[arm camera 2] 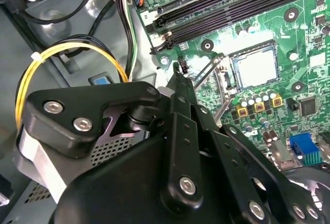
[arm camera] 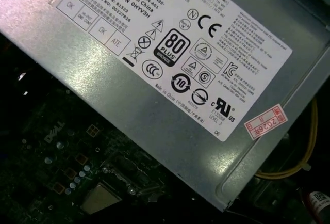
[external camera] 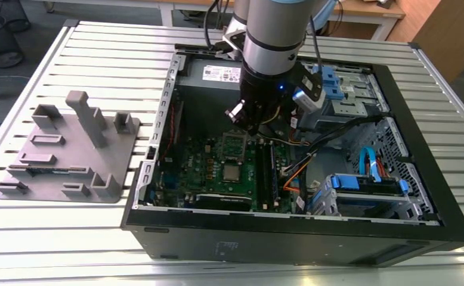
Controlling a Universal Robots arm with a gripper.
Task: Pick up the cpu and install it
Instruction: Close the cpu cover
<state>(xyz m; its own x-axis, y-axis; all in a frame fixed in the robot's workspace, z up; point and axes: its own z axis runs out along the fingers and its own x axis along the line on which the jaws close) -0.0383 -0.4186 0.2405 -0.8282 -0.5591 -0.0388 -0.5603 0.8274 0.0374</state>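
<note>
So the arm's gripper [external camera: 248,126] is hanging inside the open computer case [external camera: 423,149], above the green circuit board [external camera: 216,164] and a bit toward the power supply [external camera: 216,74] end. In the second wrist view you get the black linkage of the gripper [arm camera 2: 178,72] up close, and the fingers [arm camera 2: 180,87] look pinched together into 1 narrow tip with no gap I can make out. Nothing is between them and they aren't touching anything, just hovering over the board near the socket's lever.

The cpu [arm camera 2: 255,68] is already sitting in the socket on the board, its silvery square top facing up, with the metal frame around it flipped open. You can see the same cpu [external camera: 232,173] from the exterior view as a little pale square roughly mid-board, lower in the picture than the gripper. The first wrist view catches a corner of it too [arm camera: 100,199], in shadow just under the edge of the grey power supply [arm camera: 170,79] with its big white label.

The grey plastic holder [external camera: 65,152] sits outside the case on the slatted table [external camera: 73,238], at the exterior view's left.
</note>
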